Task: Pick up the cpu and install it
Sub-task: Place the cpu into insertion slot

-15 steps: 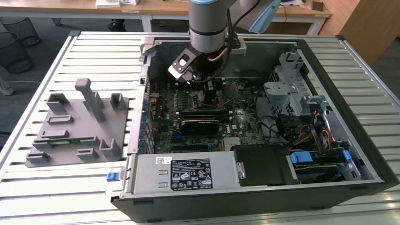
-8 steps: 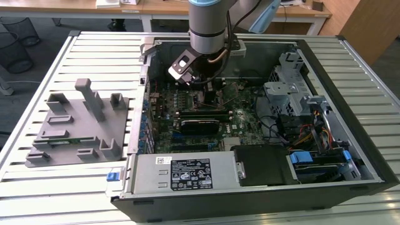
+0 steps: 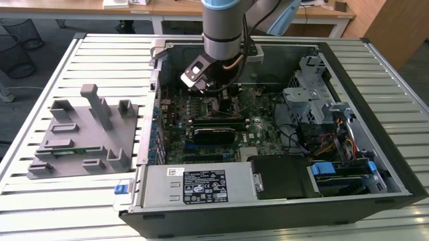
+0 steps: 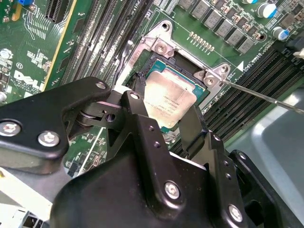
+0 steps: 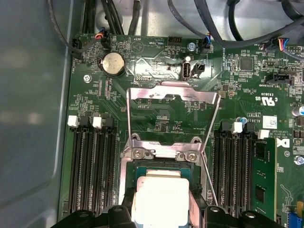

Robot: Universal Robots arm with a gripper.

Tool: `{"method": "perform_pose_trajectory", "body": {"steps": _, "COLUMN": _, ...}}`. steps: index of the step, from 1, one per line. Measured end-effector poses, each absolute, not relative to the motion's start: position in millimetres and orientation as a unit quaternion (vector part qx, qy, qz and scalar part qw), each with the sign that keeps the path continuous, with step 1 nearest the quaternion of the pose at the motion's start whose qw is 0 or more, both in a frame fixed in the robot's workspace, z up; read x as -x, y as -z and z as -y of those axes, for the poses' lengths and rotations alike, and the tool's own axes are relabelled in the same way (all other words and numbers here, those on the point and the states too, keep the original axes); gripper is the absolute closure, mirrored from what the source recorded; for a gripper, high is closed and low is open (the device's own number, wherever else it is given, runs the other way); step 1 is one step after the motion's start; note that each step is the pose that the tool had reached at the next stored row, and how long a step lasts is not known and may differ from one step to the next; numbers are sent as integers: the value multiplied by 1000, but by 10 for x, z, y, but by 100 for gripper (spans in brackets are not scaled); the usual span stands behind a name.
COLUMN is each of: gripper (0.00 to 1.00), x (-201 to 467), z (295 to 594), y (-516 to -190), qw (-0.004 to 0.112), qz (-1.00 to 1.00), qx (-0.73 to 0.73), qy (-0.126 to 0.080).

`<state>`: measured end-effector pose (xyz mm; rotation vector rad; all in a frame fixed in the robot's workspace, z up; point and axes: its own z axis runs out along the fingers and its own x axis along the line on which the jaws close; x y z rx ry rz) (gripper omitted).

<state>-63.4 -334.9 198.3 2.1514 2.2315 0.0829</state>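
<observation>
The cpu (image 4: pixel 169 99), a flat square chip with a silver top, sits between my two black fingers right over the motherboard socket (image 4: pixel 160 46). My gripper (image 4: pixel 166 113) is shut on the cpu, one finger on each of two opposite edges. In the first wrist view the cpu (image 5: pixel 161 197) lies within the socket frame (image 5: pixel 161 151), with the gripper (image 5: pixel 162 214) around it. I cannot tell whether the chip rests in the socket or hovers just above it. The socket's metal load plate (image 5: pixel 173 92) is swung open. In the exterior view my gripper (image 3: pixel 208 90) reaches down into the open computer case (image 3: pixel 395 150).
Memory slots (image 5: pixel 90 166) flank the socket, and a green memory stick (image 5: pixel 261 175) stands in one. A thin metal lever (image 4: pixel 266 97) juts out beside the socket. On the exterior view's left a grey fixture tray (image 3: pixel 80 135) lies on the slatted table. The power supply (image 3: pixel 194 183) and drive cage (image 3: pixel 315 100) line the case.
</observation>
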Motion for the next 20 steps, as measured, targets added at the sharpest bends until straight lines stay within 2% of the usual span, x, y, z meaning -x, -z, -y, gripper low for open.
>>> {"method": "perform_pose_trajectory", "body": {"steps": 20, "gripper": 46, "x": 624, "z": 3348, "y": -1927, "qw": 19, "qz": -719, "qx": -694, "qy": -26}}
